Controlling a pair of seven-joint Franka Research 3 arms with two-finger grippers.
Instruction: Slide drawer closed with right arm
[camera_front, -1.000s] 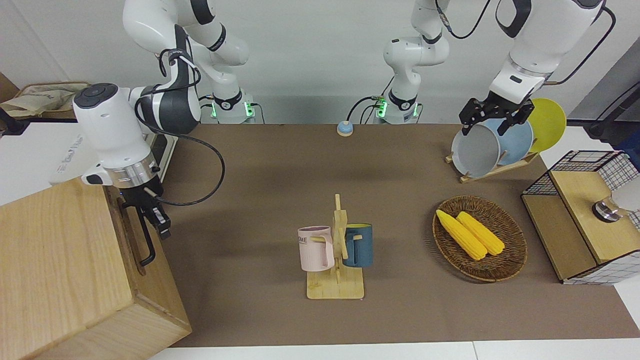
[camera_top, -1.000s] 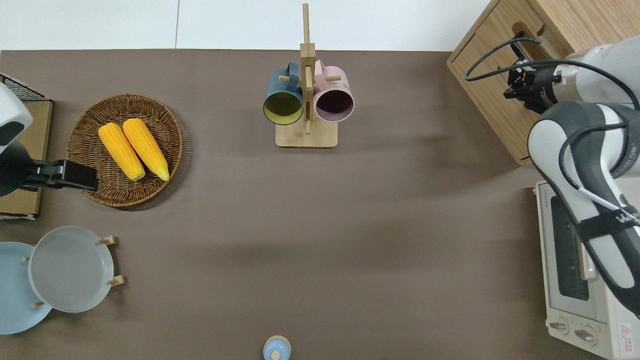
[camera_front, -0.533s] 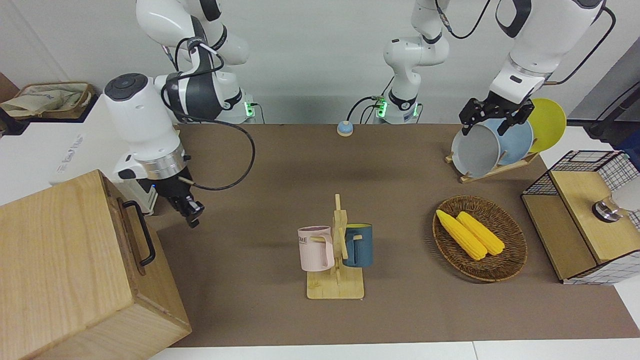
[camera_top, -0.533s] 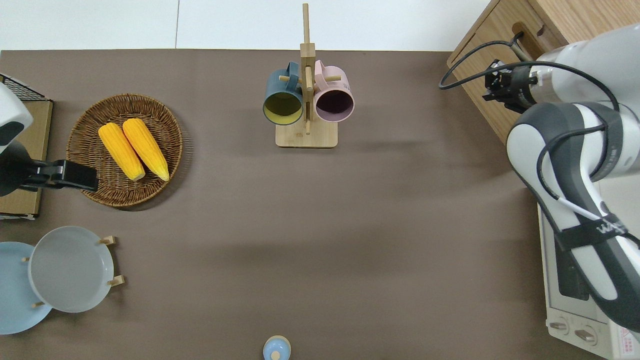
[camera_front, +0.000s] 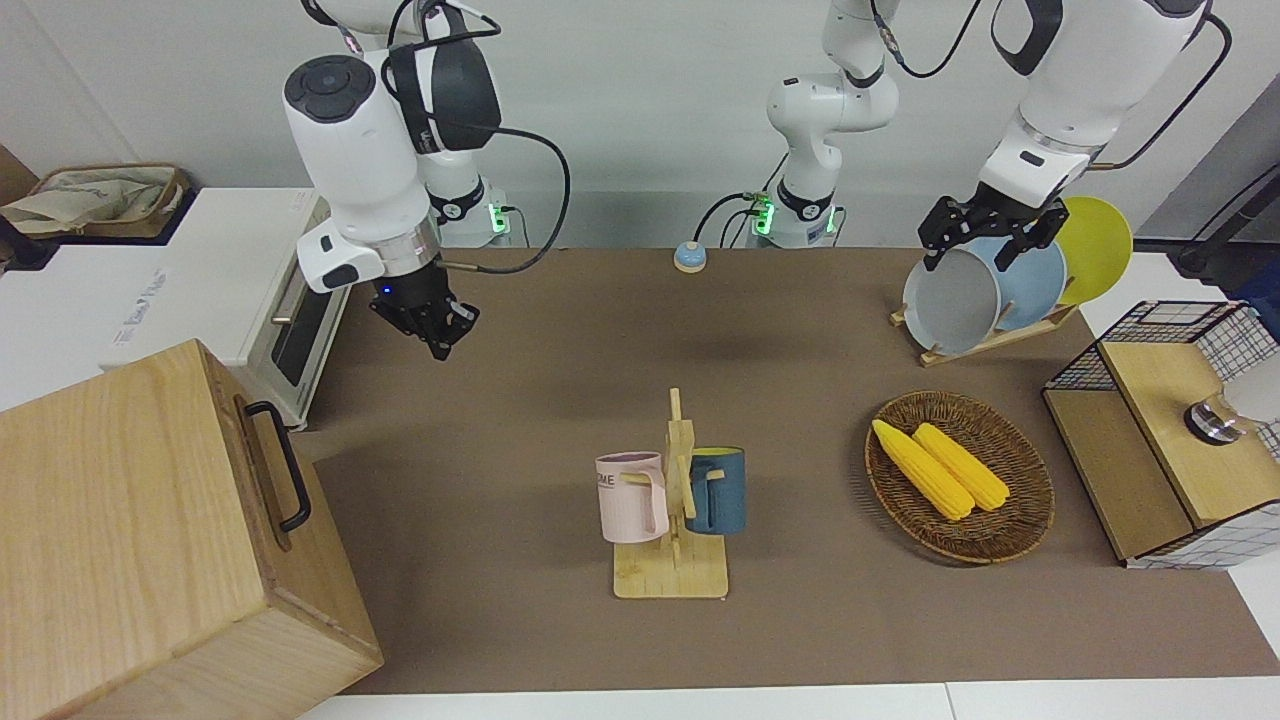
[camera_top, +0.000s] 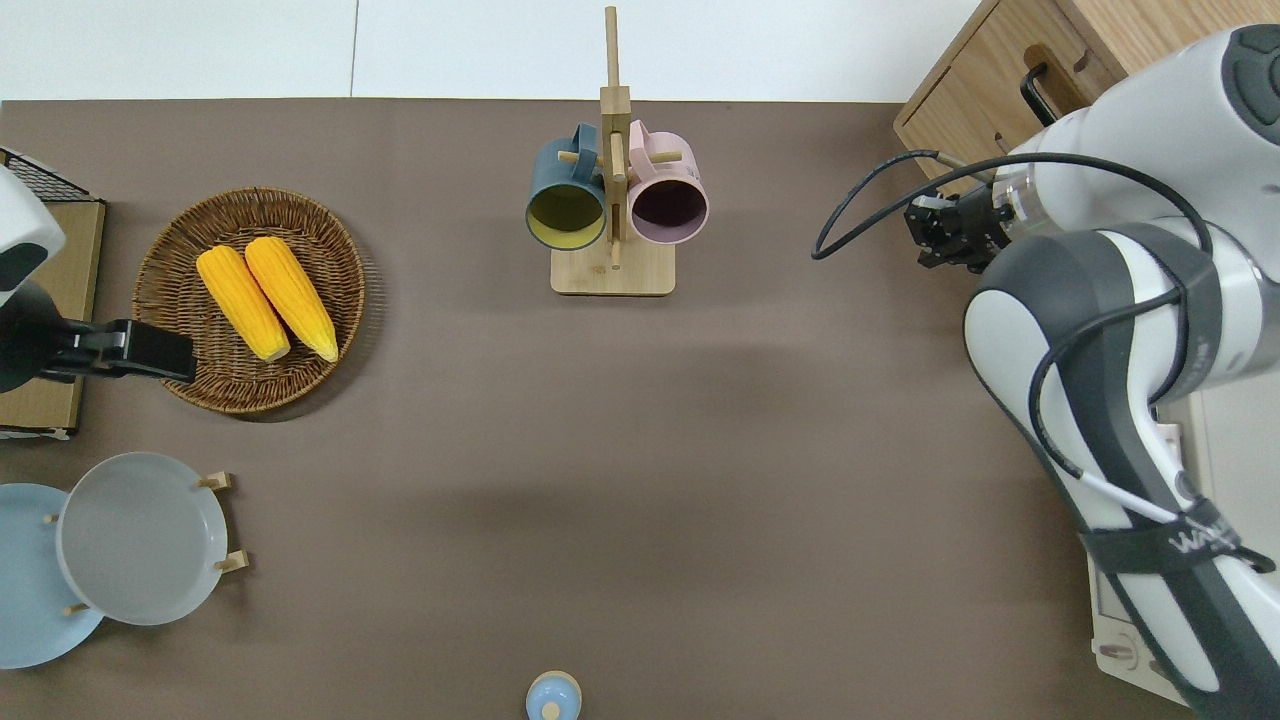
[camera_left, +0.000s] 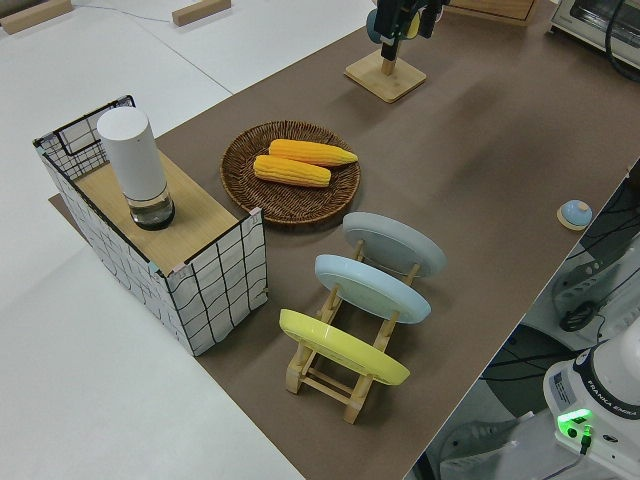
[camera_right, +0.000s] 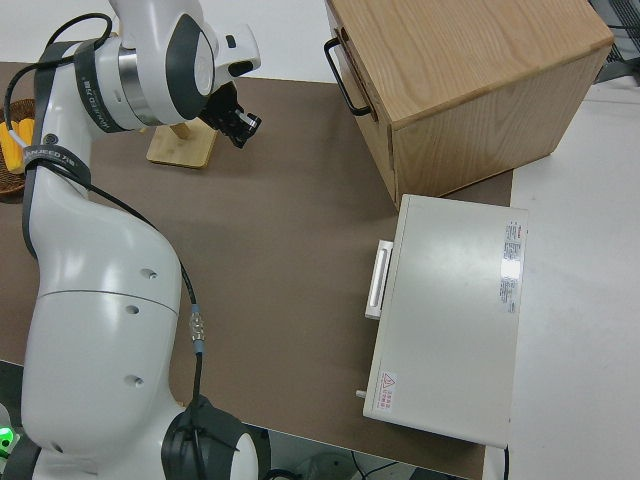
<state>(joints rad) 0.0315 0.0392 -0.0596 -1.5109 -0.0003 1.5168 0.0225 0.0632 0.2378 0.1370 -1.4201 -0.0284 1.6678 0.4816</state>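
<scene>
The drawer (camera_front: 262, 462) with its black bar handle (camera_front: 283, 464) sits flush in the light-wood cabinet (camera_front: 130, 540) at the right arm's end of the table. It also shows in the overhead view (camera_top: 985, 95) and in the right side view (camera_right: 362, 95). My right gripper (camera_front: 438, 337) is shut and empty. It hangs in the air apart from the drawer, over bare brown mat beside the cabinet's nearer corner (camera_top: 937, 234), and it shows in the right side view (camera_right: 241, 124). My left arm is parked, its gripper (camera_front: 985, 240) open.
A white toaster oven (camera_right: 450, 310) stands beside the cabinet, nearer to the robots. A mug rack (camera_front: 672, 510) with a pink and a blue mug stands mid-table. A corn basket (camera_front: 958, 475), a plate rack (camera_front: 985, 295), a wire-mesh box (camera_front: 1170, 430) and a small bell (camera_front: 688, 257) are also on the table.
My right gripper has left the drawer front, risen and swung away from the cabinet toward the middle of the table. The drawer stays flush. The left arm has not moved.
</scene>
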